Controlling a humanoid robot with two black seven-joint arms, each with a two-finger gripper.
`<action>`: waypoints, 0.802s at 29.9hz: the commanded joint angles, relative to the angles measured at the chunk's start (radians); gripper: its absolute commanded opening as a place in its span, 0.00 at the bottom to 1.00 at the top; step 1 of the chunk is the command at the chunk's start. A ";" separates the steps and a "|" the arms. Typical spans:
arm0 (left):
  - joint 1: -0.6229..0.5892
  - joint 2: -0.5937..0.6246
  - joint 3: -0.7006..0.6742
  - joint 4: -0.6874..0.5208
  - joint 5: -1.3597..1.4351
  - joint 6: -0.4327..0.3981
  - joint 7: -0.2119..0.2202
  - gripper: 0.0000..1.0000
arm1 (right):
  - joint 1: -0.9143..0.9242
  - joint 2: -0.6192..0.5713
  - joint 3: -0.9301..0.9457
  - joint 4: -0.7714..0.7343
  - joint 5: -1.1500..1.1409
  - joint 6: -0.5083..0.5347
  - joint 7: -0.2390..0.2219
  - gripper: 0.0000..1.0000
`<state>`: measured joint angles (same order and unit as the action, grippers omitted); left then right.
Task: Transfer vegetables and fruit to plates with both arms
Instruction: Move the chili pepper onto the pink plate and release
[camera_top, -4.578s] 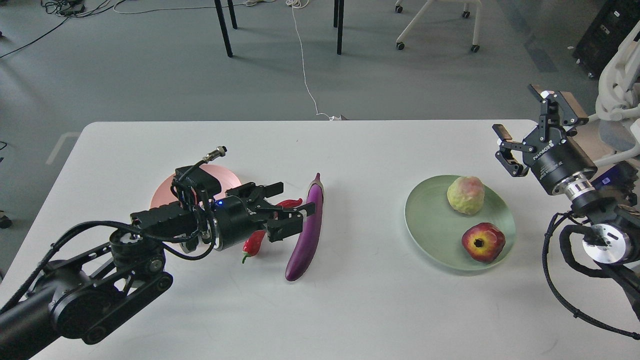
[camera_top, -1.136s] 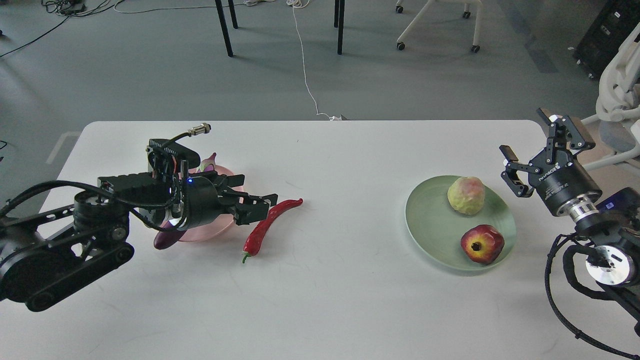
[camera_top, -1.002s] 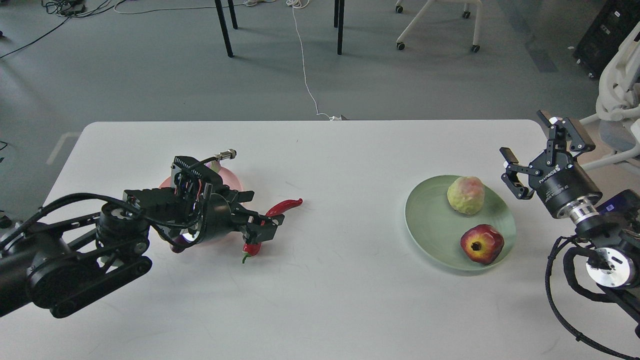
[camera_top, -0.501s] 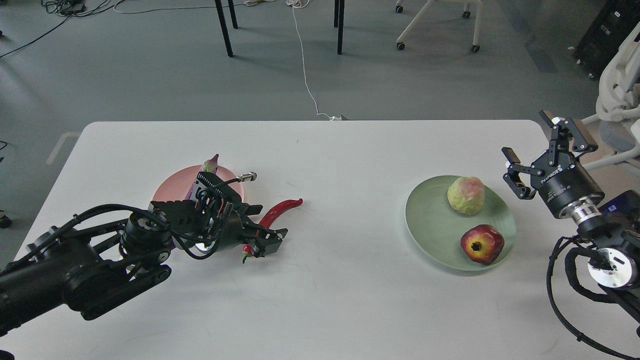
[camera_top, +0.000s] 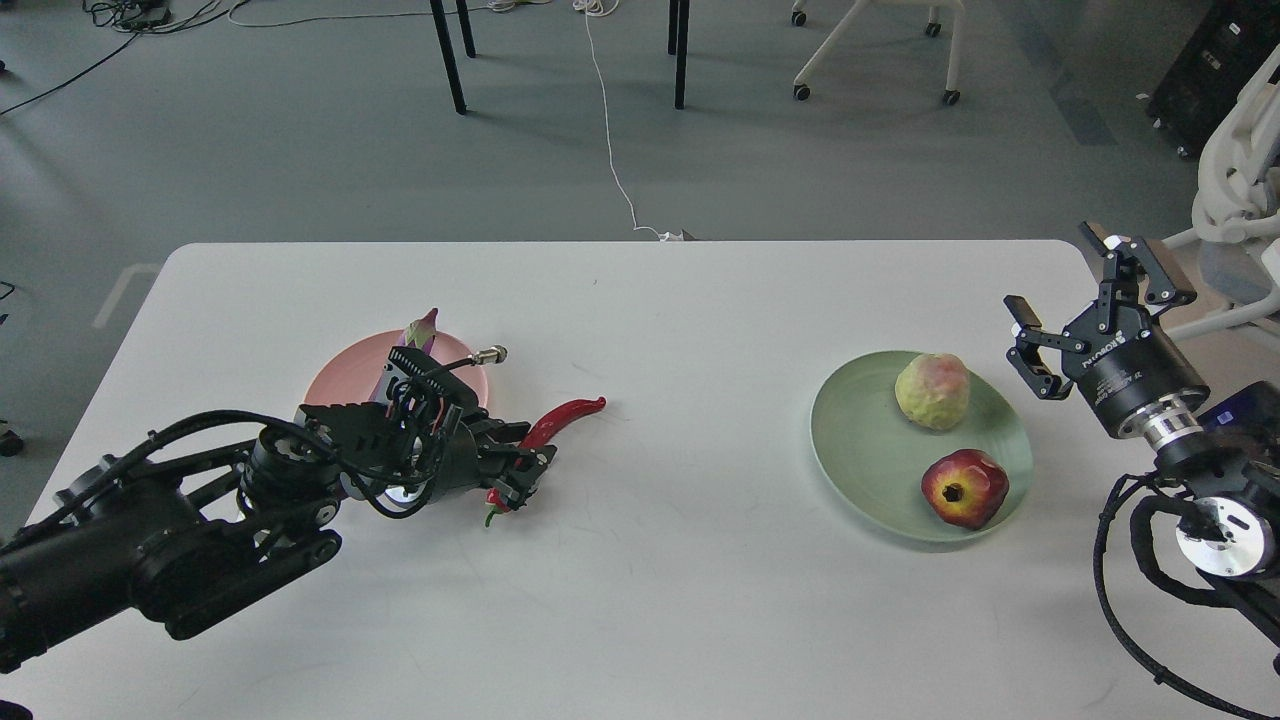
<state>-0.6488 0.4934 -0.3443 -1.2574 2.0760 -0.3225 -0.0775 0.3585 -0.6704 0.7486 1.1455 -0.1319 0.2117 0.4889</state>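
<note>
Left gripper (camera_top: 522, 478) pinches the chili pepper (camera_top: 545, 432) near its stem end, low on the table (camera_top: 660, 600), evidently for lifting to the pink plate (camera_top: 340, 375) beside it; right gripper (camera_top: 1085, 300) idles spread.

Eggplant (camera_top: 418, 332) on left plate (camera_top: 340, 372); both fruits on right plate (camera_top: 860, 440).

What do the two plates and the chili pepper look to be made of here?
Pink plate and green plate: matte, evenly coloured, no glare or glaze shine, so likely plastic or unglazed ceramic; the view cannot settle which. Chili pepper: smooth, glossy red skin with bright highlights, which would fit a real pepper or a plastic replica. The left claw sits at its stem end.
</note>
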 joint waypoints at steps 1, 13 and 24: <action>-0.005 0.010 -0.005 -0.026 -0.034 0.000 0.007 0.12 | -0.001 0.000 0.000 -0.001 0.000 0.000 0.000 0.99; -0.046 0.275 -0.062 -0.134 -0.349 0.005 0.030 0.11 | -0.001 0.000 0.000 0.000 0.000 0.000 0.000 0.99; -0.038 0.376 -0.075 0.050 -0.430 0.010 -0.016 0.16 | -0.001 0.006 0.000 0.000 -0.003 0.000 0.000 0.99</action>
<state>-0.6922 0.8794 -0.4200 -1.2693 1.6466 -0.3137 -0.0919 0.3587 -0.6654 0.7486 1.1461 -0.1319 0.2117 0.4888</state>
